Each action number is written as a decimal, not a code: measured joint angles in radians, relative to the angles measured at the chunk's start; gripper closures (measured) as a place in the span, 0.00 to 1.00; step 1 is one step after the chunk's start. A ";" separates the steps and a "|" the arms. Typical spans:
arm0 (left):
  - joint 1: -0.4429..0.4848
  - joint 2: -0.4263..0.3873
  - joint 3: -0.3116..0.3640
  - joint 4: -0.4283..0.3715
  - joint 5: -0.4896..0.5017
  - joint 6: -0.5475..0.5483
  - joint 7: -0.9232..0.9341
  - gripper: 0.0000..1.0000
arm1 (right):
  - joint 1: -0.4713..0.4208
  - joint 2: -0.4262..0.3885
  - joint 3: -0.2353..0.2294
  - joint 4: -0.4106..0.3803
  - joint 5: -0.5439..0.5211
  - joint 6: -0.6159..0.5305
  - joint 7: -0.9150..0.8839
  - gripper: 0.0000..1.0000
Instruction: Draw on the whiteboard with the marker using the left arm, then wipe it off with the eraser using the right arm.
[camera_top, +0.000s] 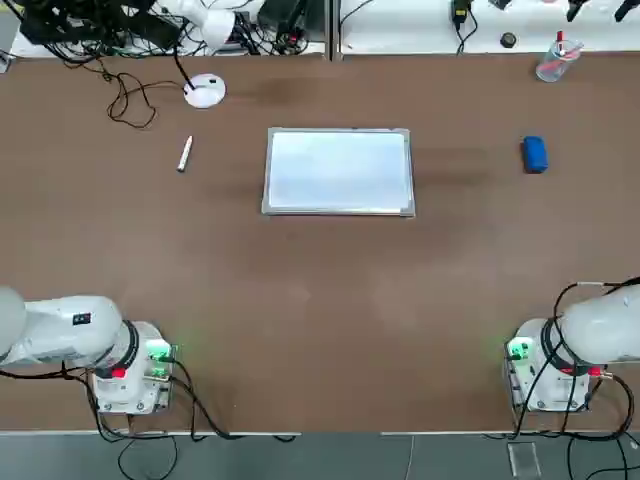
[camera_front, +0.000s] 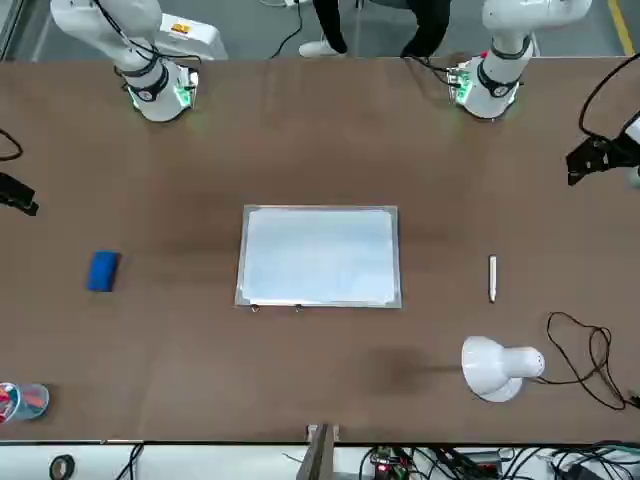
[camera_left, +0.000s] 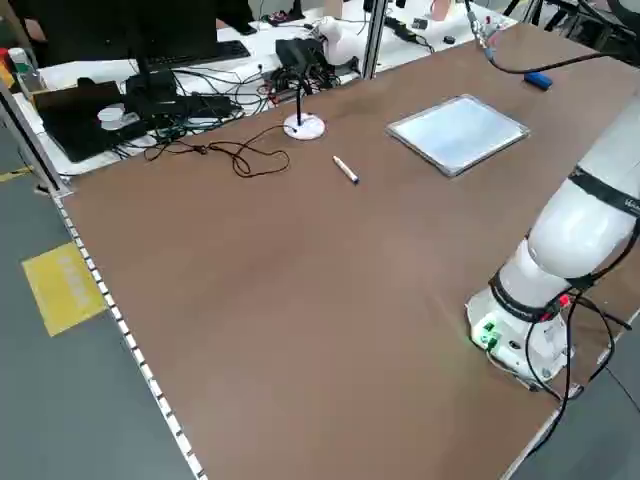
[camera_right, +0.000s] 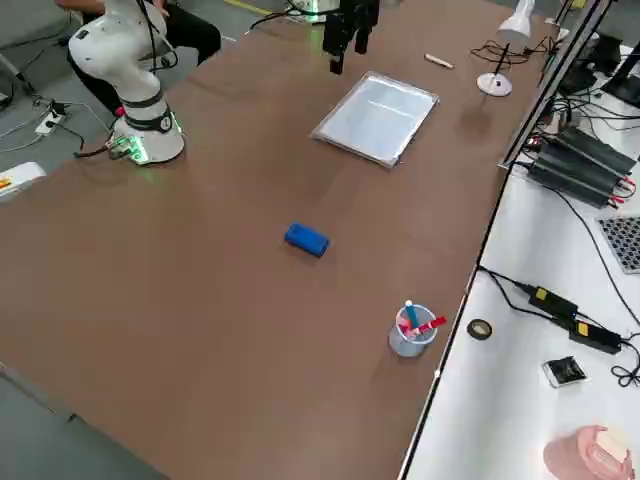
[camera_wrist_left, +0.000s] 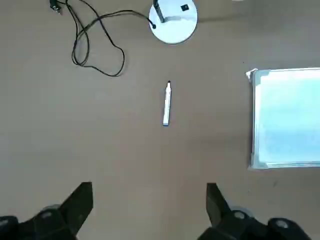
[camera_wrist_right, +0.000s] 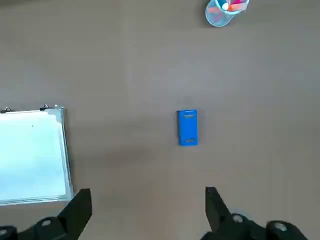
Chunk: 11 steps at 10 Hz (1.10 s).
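left arm (camera_top: 60, 330): cut off at the top view's left edge; only base and lower links show there.
right arm (camera_top: 590, 330): runs off the top view's right edge.
left gripper (camera_wrist_left: 150, 210): only the two finger ends show in its wrist view, standing wide apart.
right gripper (camera_wrist_right: 147, 212): likewise, only finger ends, wide apart.
whiteboard (camera_wrist_left: 287, 117): cut by the left wrist view's edge; surface too faint to tell any marks.
cup (camera_front: 25, 400): partly cut at the front view's left edge.
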 joint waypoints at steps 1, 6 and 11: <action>0.000 0.000 0.000 0.000 0.000 0.000 0.000 0.00 | 0.001 0.000 0.001 -0.001 0.000 0.000 0.000 0.00; 0.004 0.004 0.001 0.001 0.000 0.000 0.000 0.00 | 0.003 0.000 0.002 -0.005 0.000 -0.001 0.000 0.00; 0.024 0.038 0.004 -0.110 0.000 0.137 0.000 0.00 | 0.002 -0.011 0.001 -0.010 0.000 -0.001 0.001 0.00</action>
